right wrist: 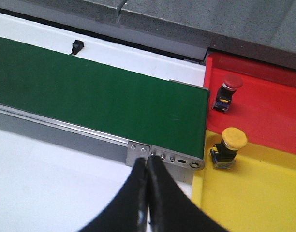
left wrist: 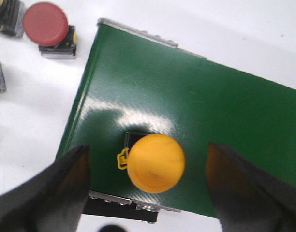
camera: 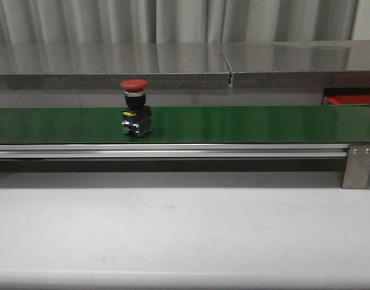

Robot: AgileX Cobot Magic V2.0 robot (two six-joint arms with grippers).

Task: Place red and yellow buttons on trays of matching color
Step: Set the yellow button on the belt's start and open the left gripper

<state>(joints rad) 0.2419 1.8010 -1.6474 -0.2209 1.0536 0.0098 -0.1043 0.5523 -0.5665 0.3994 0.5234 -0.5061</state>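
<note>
- Left end effector [left wrist: 148,188]: fingers spread wide, one dark finger [left wrist: 51,193] on either side of a yellow button [left wrist: 155,163], neither touching it. Nothing held.
- That yellow button stands upright on the green belt [left wrist: 186,106], near the belt's end and close to its metal-edged side.
- Right end effector [right wrist: 147,193]: fingers pressed together, no gap, gripping nothing. It hangs over the white worktop [right wrist: 41,179], just off the belt's metal end bracket [right wrist: 165,157].
- Front view: one red button [camera: 135,107] stands upright on the belt, mushroom cap up, black and metal base on the belt surface, towards the belt's left part, well apart from its right end.
- Red tray [right wrist: 264,101]: sits just past the belt's end, on the far side. In the front view only a sliver of it shows past the belt's right end.
- A second red button [right wrist: 226,92] sits in the red tray, right beside the belt end.
- Yellow tray [right wrist: 244,198]: also just past the belt's end, nearer side, edge to edge with the red tray.
- Another yellow button [right wrist: 227,147] sits in the yellow tray, near the belt end and close to the line where the two trays meet.
- Left wrist view, off the belt's end on the white worktop: a spare red button [left wrist: 47,29] stands there, with part of another yellow-capped one [left wrist: 5,14] beside it at the frame corner. A third unit at the frame edge is too cropped to identify.
- Small black sensor [right wrist: 76,47] sits on the worktop just beyond the belt's far edge.
</note>
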